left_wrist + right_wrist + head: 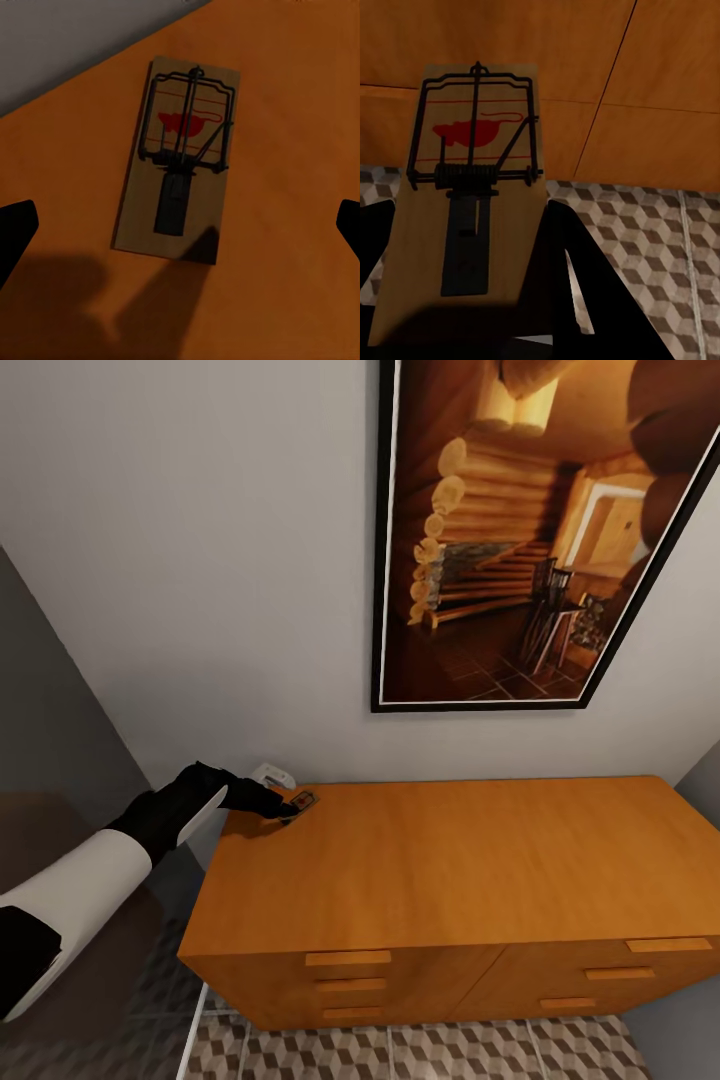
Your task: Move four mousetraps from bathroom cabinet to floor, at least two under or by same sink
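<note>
On top of the low orange-brown wooden cabinet (440,860), at its back left corner, a flat brown wooden mousetrap (178,161) lies under the left claw (290,808), fingers spread apart either side. Right wrist view alone shows the right claw (465,300) clamped on a second wooden mousetrap (469,202), held before the cabinet front above the cube-patterned bathroom floor tiles (645,240).

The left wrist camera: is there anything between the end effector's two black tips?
Yes, a mousetrap lies flat on the orange cabinet top, midway between the left end effector fingertips, untouched by either.
</note>
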Motion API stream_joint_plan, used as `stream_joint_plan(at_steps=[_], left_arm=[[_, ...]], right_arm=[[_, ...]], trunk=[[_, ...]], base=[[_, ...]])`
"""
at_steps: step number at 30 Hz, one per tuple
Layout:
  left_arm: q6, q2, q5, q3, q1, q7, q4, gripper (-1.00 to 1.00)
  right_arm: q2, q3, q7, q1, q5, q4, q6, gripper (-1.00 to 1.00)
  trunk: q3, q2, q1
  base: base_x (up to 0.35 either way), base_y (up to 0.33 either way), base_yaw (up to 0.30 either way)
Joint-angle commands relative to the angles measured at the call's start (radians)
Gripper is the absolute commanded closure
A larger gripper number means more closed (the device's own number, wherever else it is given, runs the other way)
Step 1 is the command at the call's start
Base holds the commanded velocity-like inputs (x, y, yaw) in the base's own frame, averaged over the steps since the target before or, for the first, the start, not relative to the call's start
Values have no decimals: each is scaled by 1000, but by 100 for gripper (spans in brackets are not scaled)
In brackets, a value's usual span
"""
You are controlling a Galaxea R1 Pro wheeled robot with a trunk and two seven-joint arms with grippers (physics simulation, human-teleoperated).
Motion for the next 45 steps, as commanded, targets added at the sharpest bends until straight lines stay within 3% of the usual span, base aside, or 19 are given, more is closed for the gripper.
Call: stream_joint_plan(at_steps=[1, 16, 32, 45], left_arm=[[5, 1, 6, -4, -1, 1, -1, -100], [5, 1, 6, -5, -1, 1, -1, -100], [5, 1, 6, -6, -1, 1, 0, -100], [5, 1, 6, -46, -1, 1, 0, -100]], right_arm=[[1, 9, -2, -1, -11, 1, -4, 100], [3, 9, -3, -1, -11, 1, -4, 100], [5, 9, -5, -1, -11, 1, -3, 100], [5, 9, -5, -1, -11, 1, -4, 100]], trunk=[[-2, -2, 1], [-3, -2, 1], [-21, -2, 1], [-23, -2, 1]], base=[[0, 0, 0], [0, 0, 0], [0, 0, 0], [0, 0, 0]])
